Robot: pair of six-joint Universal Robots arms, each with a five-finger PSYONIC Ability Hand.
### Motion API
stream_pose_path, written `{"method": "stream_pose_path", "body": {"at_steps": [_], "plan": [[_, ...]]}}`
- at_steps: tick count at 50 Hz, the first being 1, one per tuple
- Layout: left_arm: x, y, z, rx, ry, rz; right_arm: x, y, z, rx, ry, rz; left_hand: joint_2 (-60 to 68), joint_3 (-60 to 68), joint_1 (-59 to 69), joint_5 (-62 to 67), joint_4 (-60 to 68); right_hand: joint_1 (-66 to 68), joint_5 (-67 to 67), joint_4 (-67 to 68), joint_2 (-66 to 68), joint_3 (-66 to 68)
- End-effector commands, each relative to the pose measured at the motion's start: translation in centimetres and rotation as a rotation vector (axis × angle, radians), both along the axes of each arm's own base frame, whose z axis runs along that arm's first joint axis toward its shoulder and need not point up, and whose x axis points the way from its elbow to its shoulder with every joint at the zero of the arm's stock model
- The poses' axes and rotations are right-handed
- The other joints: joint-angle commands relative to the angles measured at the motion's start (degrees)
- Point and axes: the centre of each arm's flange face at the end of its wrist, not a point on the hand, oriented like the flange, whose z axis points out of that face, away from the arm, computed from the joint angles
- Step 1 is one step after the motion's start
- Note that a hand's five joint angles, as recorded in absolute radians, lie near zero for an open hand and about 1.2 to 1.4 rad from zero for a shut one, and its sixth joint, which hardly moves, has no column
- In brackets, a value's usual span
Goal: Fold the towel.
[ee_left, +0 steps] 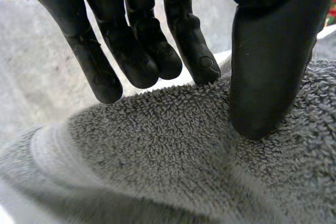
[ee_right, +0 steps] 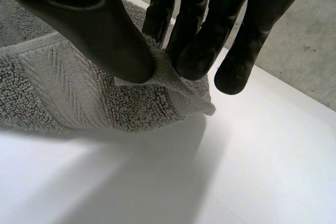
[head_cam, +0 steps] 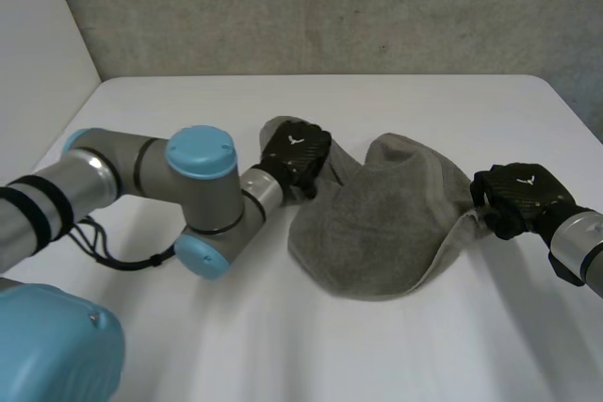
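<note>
A grey terry towel (head_cam: 377, 223) lies bunched on the white table (head_cam: 311, 345), sagging between my two hands. My left hand (head_cam: 295, 152) is at the towel's left end. In the left wrist view the thumb (ee_left: 268, 66) presses on the near face of the towel (ee_left: 173, 150) and the fingertips are at its upper edge, apart from the thumb. My right hand (head_cam: 520, 193) holds the towel's right end. In the right wrist view its thumb (ee_right: 105, 30) and fingers (ee_right: 199, 40) pinch a corner of the towel (ee_right: 63, 93), lifted a little off the table.
My left arm's elbow (head_cam: 203, 195) bends across the table's left half, close to the towel. A grey wall (head_cam: 330, 7) rises behind the table's far edge. Bare white table lies in front of the towel and to the right of my right hand.
</note>
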Motion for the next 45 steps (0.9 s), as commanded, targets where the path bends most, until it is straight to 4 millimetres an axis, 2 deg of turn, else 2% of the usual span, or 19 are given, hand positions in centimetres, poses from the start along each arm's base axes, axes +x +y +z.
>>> {"method": "stream_pose_path", "body": {"at_steps": [1, 4, 6, 7, 8, 9, 12, 14, 15, 17, 18, 20, 22, 30, 35, 45], "plan": [[-1.4, -0.4, 0.9, -0.029, 0.053, -0.017, 0.0, 0.0, -0.2, 0.008, 0.0, 0.0, 2.68, 3.1, 4.13, 46.65, 2.19, 5.5, 4.71, 3.4, 6.92, 3.0], [-1.4, -0.4, 0.9, -0.029, 0.053, -0.016, 0.0, 0.0, -0.2, 0.005, 0.001, 0.001, -2.34, -1.93, -0.9, 41.63, -2.84, 5.5, 4.71, 3.4, 6.92, 3.0], [-1.3, -0.3, 0.9, -0.022, 0.047, -0.016, 0.0, 0.0, -0.2, 0.004, 0.001, 0.001, -45.16, -44.75, -43.72, -1.2, -45.66, 5.5, 4.71, 3.4, 6.92, 3.0], [-1.3, -0.3, 0.9, -0.022, 0.047, -0.016, 0.0, 0.0, -0.2, 0.004, 0.001, 0.001, -45.4, -44.99, -43.96, -1.43, -45.9, 5.5, 4.71, 3.4, 6.92, 3.0], [-1.1, -0.3, 0.7, -0.013, 0.039, -0.008, 0.0, 0.0, -0.2, 0.005, 0.001, 0.001, -58.23, -57.81, -56.78, -14.26, -58.72, 5.5, 4.71, 3.4, 6.92, 3.0], [-0.6, -0.5, 0.3, 0.005, 0.025, 0.005, 0.0, 0.0, -0.3, 0.008, 0.001, 0.001, -63.02, -62.6, -61.57, -19.05, -63.51, 5.5, 4.71, 3.4, 6.92, 3.0], [0.0, -0.6, 0.2, 0.02, 0.012, 0.022, 0.1, 0.0, -0.4, 0.012, 0.004, 0.003, -64.75, -64.33, -63.3, -20.78, -65.24, 5.5, 4.71, 3.4, 6.92, 3.0], [2.5, -2.2, 0.4, 0.039, -0.008, 0.096, 0.3, 0.2, -0.6, 0.011, 0.016, 0.018, -64.58, -64.17, -63.14, -20.62, -65.08, 5.5, 4.71, 3.4, 6.92, 3.0], [2.6, -2.2, 0.4, 0.039, -0.008, 0.097, 0.3, 0.2, -0.6, 0.011, 0.016, 0.018, -64.58, -64.16, -63.13, -20.61, -65.08, 5.5, 4.71, 3.4, 6.92, 3.0], [4.9, -3.5, 0.2, 0.061, -0.023, 0.155, 0.6, 0.4, -0.7, 0.006, 0.035, 0.033, -62.41, -61.99, -60.96, -18.44, -62.9, 5.5, 4.71, 3.4, 6.92, 3.0], [5.0, -3.5, 0.2, 0.061, -0.023, 0.155, 0.6, 0.4, -0.7, 0.006, 0.035, 0.033, -62.39, -61.98, -60.95, -18.43, -62.89, 5.5, 4.71, 3.4, 6.92, 3.0], [6.5, -3.9, 0.4, 0.081, -0.032, 0.189, 0.6, 0.5, -0.9, 0.004, 0.05, 0.037, -59.89, -59.47, -58.44, -15.92, -60.38, 5.5, 4.71, 3.4, 6.92, 3.0], [7.0, -3.8, 0.4, 0.09, -0.039, 0.196, 0.7, 0.5, -0.9, 0.001, 0.057, 0.04, -58.04, -57.62, -56.59, -14.07, -58.53, 5.5, 4.71, 3.4, 6.92, 3.0], [8.5, -2.5, 0.3, 0.136, -0.068, 0.215, 0.8, 0.6, -1.1, 0.007, 0.06, 0.049, -54.82, -54.41, -53.38, -10.86, -55.32, 5.5, 4.71, 3.4, 6.92, 3.0], [9.0, -1.9, -0.1, 0.17, -0.088, 0.215, 0.8, 0.6, -1.2, 0.009, 0.06, 0.049, -39.88, -39.46, -38.43, 4.09, -40.38, 5.5, 4.71, 3.4, 6.92, 3.0], [8.2, -2.4, -1.7, 0.189, -0.099, 0.193, 0.8, 0.7, -1.5, 0.019, 0.062, 0.047, -40.69, -40.27, -39.24, 3.28, -41.19, 5.5, 4.71, 3.4, 6.92, 3.0]]}}
